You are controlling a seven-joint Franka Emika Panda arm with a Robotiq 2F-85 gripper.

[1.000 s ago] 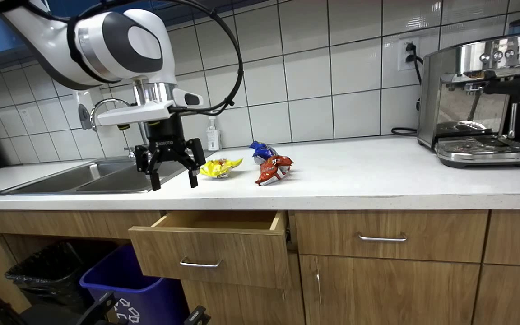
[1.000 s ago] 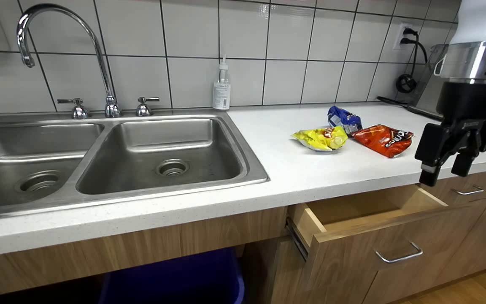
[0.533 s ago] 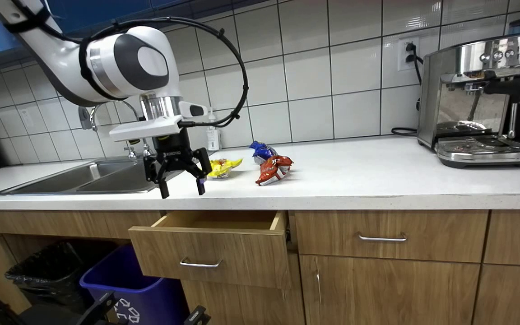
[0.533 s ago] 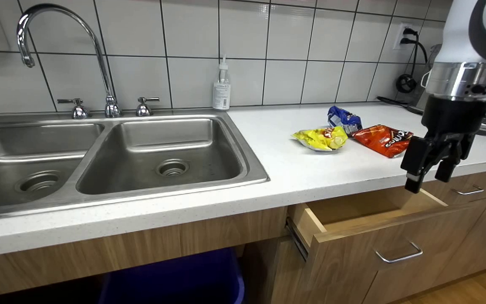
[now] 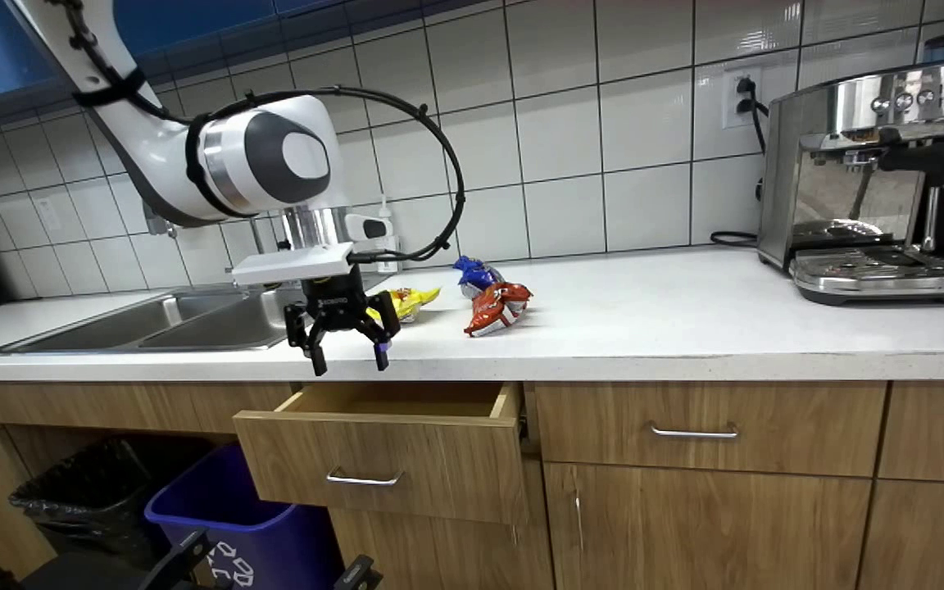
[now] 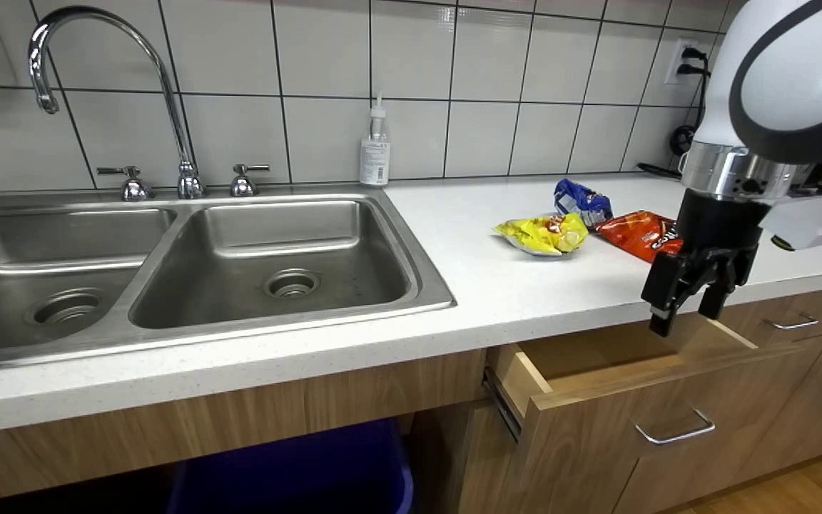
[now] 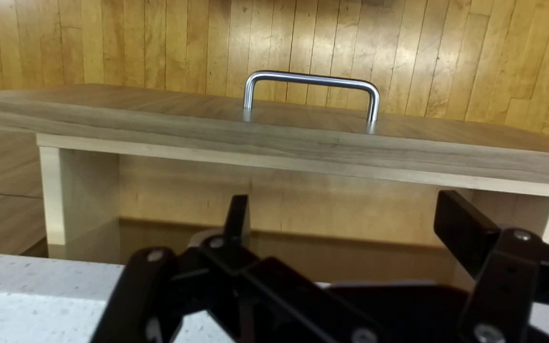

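Note:
My black gripper [image 5: 351, 364] is open with nothing between its fingers. It points down above the pulled-out wooden drawer [image 5: 382, 459], and it also shows in an exterior view [image 6: 686, 319] near the counter's front edge. In the wrist view, the two fingers [image 7: 343, 209] stand wide apart over the drawer's bare wood inside, with the drawer front [image 7: 274, 138] and its metal handle [image 7: 310, 78] beyond. On the counter behind the gripper lie a yellow bag [image 6: 543, 234], a red bag [image 6: 636, 234] and a blue bag [image 6: 582, 203]. The gripper touches none of them.
The white counter [image 5: 644, 319] has a front edge close to the gripper. A double steel sink [image 6: 275, 250] with a tall faucet [image 6: 161, 78] and a pump bottle [image 6: 375, 153] stand beside the bags. An espresso machine [image 5: 873, 180] and a blue bin [image 5: 251, 524] also show.
My open gripper has moved down and over toward the drawer, rightward in an exterior view and leftward in an exterior view. The bags and drawer have not moved.

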